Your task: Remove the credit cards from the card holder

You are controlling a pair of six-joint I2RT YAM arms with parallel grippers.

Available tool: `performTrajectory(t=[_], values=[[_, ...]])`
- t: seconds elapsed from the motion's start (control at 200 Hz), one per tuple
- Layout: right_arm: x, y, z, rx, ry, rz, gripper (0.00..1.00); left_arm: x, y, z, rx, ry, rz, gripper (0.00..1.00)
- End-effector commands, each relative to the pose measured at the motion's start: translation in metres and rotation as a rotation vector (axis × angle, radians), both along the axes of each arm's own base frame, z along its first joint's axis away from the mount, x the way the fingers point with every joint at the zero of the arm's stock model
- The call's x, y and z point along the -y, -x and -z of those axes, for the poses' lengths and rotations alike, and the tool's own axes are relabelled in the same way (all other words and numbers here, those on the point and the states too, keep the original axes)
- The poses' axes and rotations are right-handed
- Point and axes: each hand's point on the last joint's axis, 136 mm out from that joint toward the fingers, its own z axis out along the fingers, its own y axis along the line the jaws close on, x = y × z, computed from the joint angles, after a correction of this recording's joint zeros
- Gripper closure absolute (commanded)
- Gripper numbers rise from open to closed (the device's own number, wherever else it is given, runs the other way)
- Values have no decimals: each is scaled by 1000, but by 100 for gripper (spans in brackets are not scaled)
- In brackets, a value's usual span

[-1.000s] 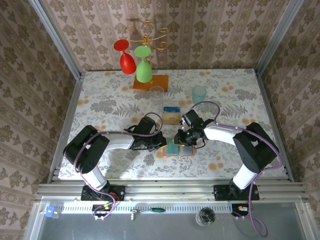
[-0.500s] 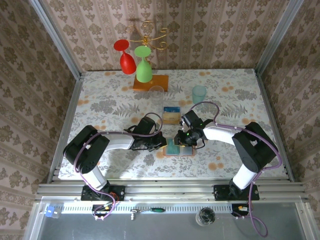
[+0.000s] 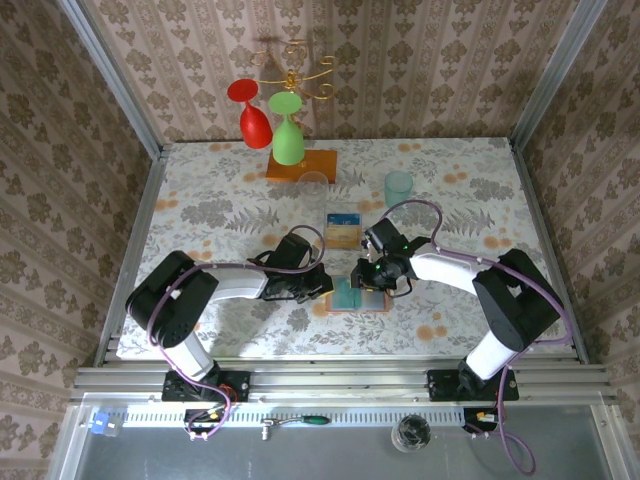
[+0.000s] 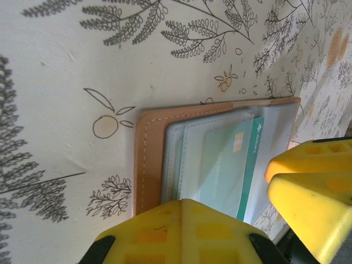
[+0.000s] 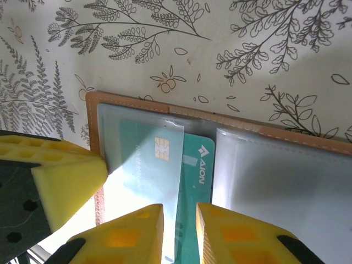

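Observation:
The card holder lies open on the table, salmon-brown rim round clear grey-blue pockets. A teal credit card sticks partway out of the left pocket, its logo end bare. My right gripper stands low over it, jaws a narrow gap apart, with the card lying flat between the tips. My left gripper is shut with nothing in it, its tips over the holder's left edge. Its fingers appear at the left of the right wrist view. A small stack of tan cards with a blue strip lies just beyond the holder.
At the back stands a glass rack on an orange wooden base, with a red glass and a green glass hanging from it. A clear glass and a teal cup stand behind the cards. The two grippers are nearly touching.
The right wrist has shifted very slightly over the holder. The holder, the card stack and the left arm stay where they were.

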Motion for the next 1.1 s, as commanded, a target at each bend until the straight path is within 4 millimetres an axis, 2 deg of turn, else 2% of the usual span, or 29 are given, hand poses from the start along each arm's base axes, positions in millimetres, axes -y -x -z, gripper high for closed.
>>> performTrajectory(t=[0.0, 0.35, 0.585, 0.655, 1.095], values=[[2, -1, -13, 32, 11, -7, 77, 0, -2, -10, 18, -5, -4, 96], [2, -2, -14, 37, -7, 5, 77, 13, -1, -22, 25, 40, 11, 96], [3, -1, -9, 27, -10, 10, 77, 16, 3, -13, 10, 27, 25, 97], [3, -1, -8, 24, -11, 10, 77, 17, 3, -11, 8, 27, 25, 99], [2, 2, 10, -20, -26, 16, 77, 7, 8, 4, -21, -43, 40, 100]])
